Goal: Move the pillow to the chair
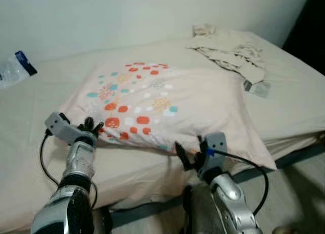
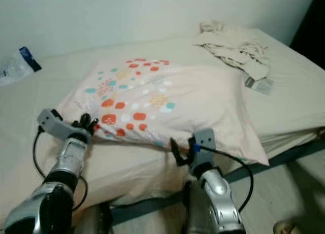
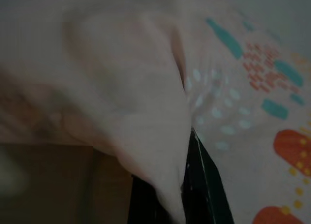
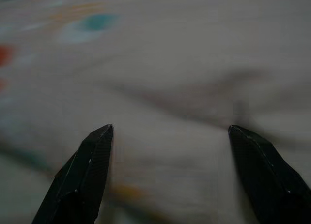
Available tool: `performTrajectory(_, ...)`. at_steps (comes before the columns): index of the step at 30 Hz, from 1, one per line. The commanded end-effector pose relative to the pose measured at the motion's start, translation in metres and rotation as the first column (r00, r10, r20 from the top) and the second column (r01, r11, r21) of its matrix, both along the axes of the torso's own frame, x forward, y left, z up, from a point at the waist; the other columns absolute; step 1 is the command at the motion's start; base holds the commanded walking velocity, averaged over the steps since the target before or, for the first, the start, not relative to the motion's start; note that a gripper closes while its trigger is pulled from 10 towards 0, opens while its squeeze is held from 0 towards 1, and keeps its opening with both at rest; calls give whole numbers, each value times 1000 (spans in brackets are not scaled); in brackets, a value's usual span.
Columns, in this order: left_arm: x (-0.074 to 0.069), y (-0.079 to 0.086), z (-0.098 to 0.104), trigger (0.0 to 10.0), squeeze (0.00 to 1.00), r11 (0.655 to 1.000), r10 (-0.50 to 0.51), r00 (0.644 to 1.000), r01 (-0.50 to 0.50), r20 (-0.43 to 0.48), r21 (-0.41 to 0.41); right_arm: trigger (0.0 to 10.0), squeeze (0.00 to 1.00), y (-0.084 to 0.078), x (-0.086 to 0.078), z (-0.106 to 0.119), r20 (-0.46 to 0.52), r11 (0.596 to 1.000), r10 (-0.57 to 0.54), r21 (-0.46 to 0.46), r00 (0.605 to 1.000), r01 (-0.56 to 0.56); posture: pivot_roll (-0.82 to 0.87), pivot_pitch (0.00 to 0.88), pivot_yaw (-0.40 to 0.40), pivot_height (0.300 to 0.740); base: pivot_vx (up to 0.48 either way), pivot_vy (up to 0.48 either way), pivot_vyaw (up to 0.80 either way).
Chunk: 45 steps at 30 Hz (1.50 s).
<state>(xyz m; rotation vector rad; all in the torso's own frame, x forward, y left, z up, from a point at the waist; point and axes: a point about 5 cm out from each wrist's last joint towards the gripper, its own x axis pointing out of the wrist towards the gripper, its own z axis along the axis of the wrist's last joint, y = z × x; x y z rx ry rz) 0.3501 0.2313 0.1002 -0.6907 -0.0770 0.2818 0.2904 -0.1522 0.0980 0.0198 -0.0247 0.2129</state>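
Observation:
A cream pillow (image 1: 152, 99) printed with orange and teal dots lies flat across the bed (image 1: 30, 137). My left gripper (image 1: 92, 127) is at the pillow's near left corner. In the left wrist view a fold of the pillow (image 3: 160, 151) runs down between the black fingers (image 3: 206, 190), which look pinched on it. My right gripper (image 1: 190, 154) is at the pillow's near edge, right of centre. It stands open, and its fingertips (image 4: 99, 146) are spread wide just short of the cloth (image 4: 170, 78).
A crumpled beige cloth (image 1: 231, 48) lies at the bed's far right corner. A clear plastic pack (image 1: 15, 66) lies at the far left by the wall. The bed's near edge and dark frame (image 1: 289, 160) drop to the floor (image 1: 299, 198) on my right.

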Motion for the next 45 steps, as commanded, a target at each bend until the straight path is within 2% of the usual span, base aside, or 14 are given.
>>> performTrajectory(1,-15,24,1,0,0,993,102,995,-103,21,56,10000,0,-6,1,-1,0,999,-47,15,999,47,-62,146,14,543,0,0,0)
performTrajectory(7,-44,42,4,0,0,981,144,989,-148,41,128,10000,0,-9,6,4,25,998,-70,1,997,70,-58,147,19,543,0,0,0)
performTrajectory(11,-59,43,7,0,0,974,142,989,-148,43,173,10000,0,-14,8,8,41,995,-99,3,994,99,-54,150,21,543,0,0,0)
performTrajectory(12,-76,37,10,0,0,975,89,995,-96,42,200,10000,0,-21,11,11,57,991,-130,9,990,130,-41,153,22,543,0,0,0)
performTrajectory(15,-89,27,10,0,0,982,-5,999,-2,35,187,10000,0,-28,12,13,62,988,-152,14,987,151,-37,154,21,543,0,0,0)
performTrajectory(16,-104,14,7,0,0,949,-186,983,180,-2,259,10000,0,-35,14,15,61,985,-172,14,983,171,-34,153,19,543,0,0,0)
performTrajectory(17,-104,14,7,0,0,949,-186,983,180,-2,259,10000,0,-35,14,15,61,985,-172,14,983,171,-34,153,19,543,0,0,0)
performTrajectory(18,-117,4,4,0,0,894,-315,947,317,-59,316,10000,0,-41,16,16,61,982,-186,19,981,186,-31,154,18,543,0,0,0)
performTrajectory(23,-133,0,1,0,0,834,-419,900,435,-122,338,10000,0,-50,20,19,66,979,-205,9,977,205,-24,157,12,543,0,0,0)
performTrajectory(28,-128,-4,-3,0,0,846,-362,918,396,-160,358,10000,0,-49,23,21,69,978,-207,7,976,207,-32,159,11,543,0,0,0)
performTrajectory(29,-126,-5,0,10000,1000,861,-354,925,381,-140,338,10000,0,-49,23,21,71,978,-207,6,976,207,-36,160,8,543,0,0,0)
performTrajectory(35,-126,-8,8,10000,1000,863,-387,916,401,-107,309,10000,0,-47,23,20,67,979,-204,5,977,205,-41,161,5,543,0,0,0)
performTrajectory(39,-132,-3,11,10000,1000,830,-460,884,463,-86,310,10000,0,-42,20,13,50,981,-192,4,980,192,-37,162,-1,543,0,0,0)
performTrajectory(45,-125,-4,22,10000,1000,858,-476,879,462,11,225,10000,0,-35,20,12,46,984,-180,20,982,180,-39,156,-4,543,0,0,0)
